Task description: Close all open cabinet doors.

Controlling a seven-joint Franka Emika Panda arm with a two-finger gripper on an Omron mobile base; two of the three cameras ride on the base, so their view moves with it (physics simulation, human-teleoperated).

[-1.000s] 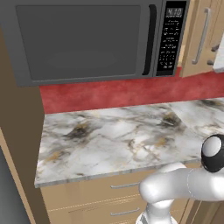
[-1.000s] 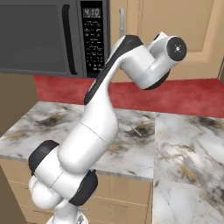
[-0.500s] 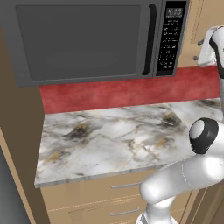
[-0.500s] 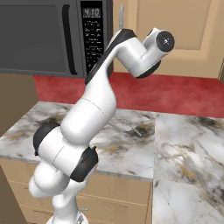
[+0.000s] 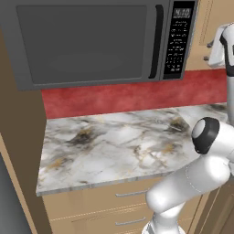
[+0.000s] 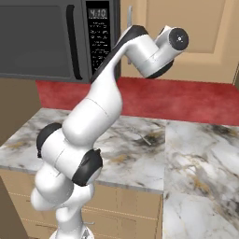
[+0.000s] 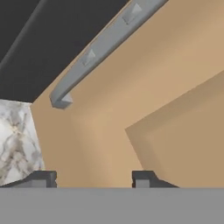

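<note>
Raised since a second ago, the open pincer (image 7: 94, 178) faces the cabinet door (image 7: 144, 109), bar handle (image 7: 103, 46) lying diagonally just above

This is a home kitchen, rendered rather than filmed. A large dark microwave (image 5: 96, 41) with a keypad and clock display fills the upper left of the left base view, built in under tan wood. Below it a red backsplash (image 5: 128, 96) runs across the middle of the frame, and a grey-and-gold veined marble counter (image 5: 114, 146) spreads beneath. Light wooden drawer fronts (image 5: 100, 205) with short metal handles sit along the bottom. In the upper right of the right base view hangs a tan cabinet door (image 6: 205, 28) with a recessed panel.
</note>
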